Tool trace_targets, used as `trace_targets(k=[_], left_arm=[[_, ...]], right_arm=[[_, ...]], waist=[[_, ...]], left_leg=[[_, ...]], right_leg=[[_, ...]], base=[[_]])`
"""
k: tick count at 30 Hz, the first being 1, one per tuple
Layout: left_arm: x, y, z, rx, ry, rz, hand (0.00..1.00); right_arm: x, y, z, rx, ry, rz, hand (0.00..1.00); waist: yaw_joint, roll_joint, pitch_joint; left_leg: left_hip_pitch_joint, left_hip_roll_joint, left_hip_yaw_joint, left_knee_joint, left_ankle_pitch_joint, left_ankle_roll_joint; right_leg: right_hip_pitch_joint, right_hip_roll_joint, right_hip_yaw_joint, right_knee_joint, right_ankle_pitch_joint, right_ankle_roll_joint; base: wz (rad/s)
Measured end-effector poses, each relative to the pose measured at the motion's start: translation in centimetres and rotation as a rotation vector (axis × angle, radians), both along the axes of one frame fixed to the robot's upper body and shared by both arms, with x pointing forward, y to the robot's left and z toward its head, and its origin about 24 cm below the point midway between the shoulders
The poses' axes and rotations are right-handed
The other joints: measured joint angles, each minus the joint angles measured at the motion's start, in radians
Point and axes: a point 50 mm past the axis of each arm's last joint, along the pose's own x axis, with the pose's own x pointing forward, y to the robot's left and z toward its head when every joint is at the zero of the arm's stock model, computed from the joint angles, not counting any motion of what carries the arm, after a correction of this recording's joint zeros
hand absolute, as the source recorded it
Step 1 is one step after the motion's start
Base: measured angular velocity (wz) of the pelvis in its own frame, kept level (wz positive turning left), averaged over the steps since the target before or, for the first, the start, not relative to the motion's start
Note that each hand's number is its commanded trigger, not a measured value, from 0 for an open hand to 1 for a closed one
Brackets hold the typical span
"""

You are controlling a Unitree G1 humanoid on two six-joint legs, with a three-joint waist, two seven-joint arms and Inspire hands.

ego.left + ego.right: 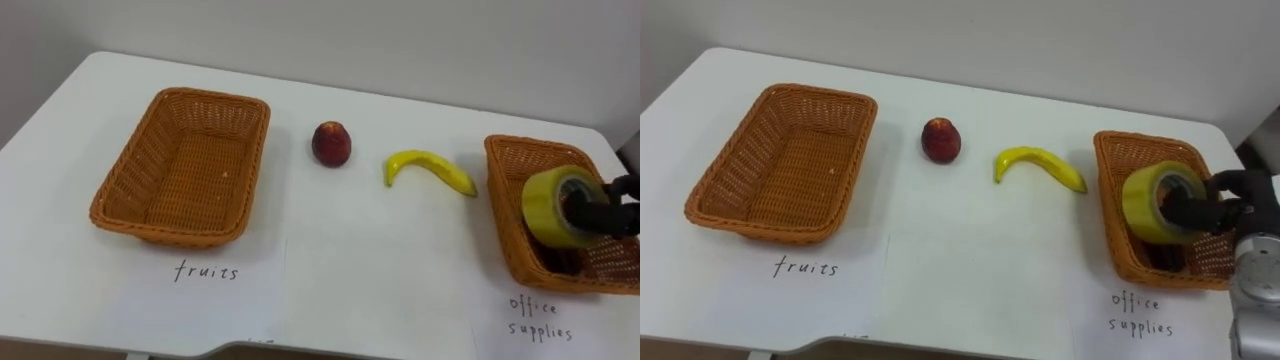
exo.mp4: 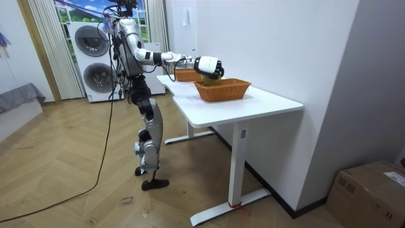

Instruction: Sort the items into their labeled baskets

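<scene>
**Tape roll hanging over the right-hand basket**

The right hand (image 1: 612,212) is gripping the yellow tape roll (image 1: 548,205). Its dark fingers are hooking through the core and clamping the wall, and the roll is hanging tilted above the inside of the right-hand basket (image 1: 508,160). To finish well, the hand should be lowering the roll until it is resting on the wicker floor before loosening the fingers, then lifting straight up so nothing is catching the rim. Something dark is lying beneath the roll; I cannot tell what. The roll is sitting on the hand's left side, fully in its grasp. The banana (image 1: 430,168) and the red fruit (image 1: 331,144) are lying on the table (image 1: 350,270) between the baskets, and the left-hand basket (image 1: 140,165) is standing empty.
</scene>
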Motion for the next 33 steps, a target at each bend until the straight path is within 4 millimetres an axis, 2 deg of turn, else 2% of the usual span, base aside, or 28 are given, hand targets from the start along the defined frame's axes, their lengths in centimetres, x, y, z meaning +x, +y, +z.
trace_targets(k=[5,6,7,9,10,11,22,33], left_arm=[[0.09,0.02,0.01,0.000,-0.002,-0.001,0.00],[0.04,0.01,0.01,-0.001,-0.001,-0.001,0.00],[0.03,0.01,0.01,-0.001,-0.001,-0.001,0.00],[0.08,0.02,0.01,-0.001,-0.002,-0.002,0.00],[0.09,0.02,0.01,-0.001,-0.002,-0.002,0.00],[0.12,0.02,0.01,-0.001,-0.003,-0.002,0.00],[0.15,0.01,0.01,-0.002,-0.003,-0.005,0.00],[0.17,-0.03,0.00,0.002,0.000,-0.012,0.00]], right_arm=[[-0.31,-0.50,-0.39,0.017,0.013,-0.024,1.00],[-0.37,-0.54,-0.49,0.018,0.018,-0.026,0.97],[-0.39,-0.55,-0.54,0.019,0.020,-0.027,0.89],[-0.41,-0.57,-0.56,0.019,0.021,-0.028,0.40],[-0.41,-0.57,-0.56,0.019,0.021,-0.028,0.09],[-0.41,-0.59,-0.54,0.018,0.021,-0.028,0.00],[-0.35,-0.95,0.03,-0.013,-0.002,-0.031,0.00],[-0.31,-0.93,0.11,-0.016,-0.012,-0.029,0.00]], waist=[[0.001,-0.010,-0.0006],[0.000,-0.012,-0.0005],[0.000,-0.013,-0.0007],[0.000,-0.013,-0.0012],[0.000,-0.013,-0.0014],[0.000,-0.013,-0.0014],[0.001,-0.014,-0.0027],[0.005,-0.003,0.0003]], left_leg=[[0.000,0.000,0.000,0.001,0.000,0.000],[0.000,0.000,0.000,0.001,0.000,0.000],[0.000,0.000,0.000,0.001,0.000,0.000],[0.000,0.000,0.000,0.001,0.000,0.000],[0.000,0.000,0.000,0.002,0.000,0.000],[0.000,0.000,0.000,0.002,0.000,0.000],[0.001,0.000,0.000,0.003,0.000,0.000],[0.001,0.000,0.001,0.001,0.000,0.000]], right_leg=[[0.000,0.000,-0.001,0.001,0.000,0.000],[0.000,0.000,0.000,0.001,0.000,0.000],[0.000,0.000,0.000,0.001,0.000,0.000],[0.000,-0.001,0.000,0.002,0.000,0.000],[0.000,-0.001,0.000,0.002,0.000,0.000],[0.001,0.000,0.000,0.002,0.000,0.000],[0.001,0.000,0.000,0.002,0.000,0.000],[0.000,0.000,0.001,0.001,0.000,0.000]], base=[[0.00],[0.00],[0.00],[0.00],[0.00],[0.00],[0.00],[0.00]])
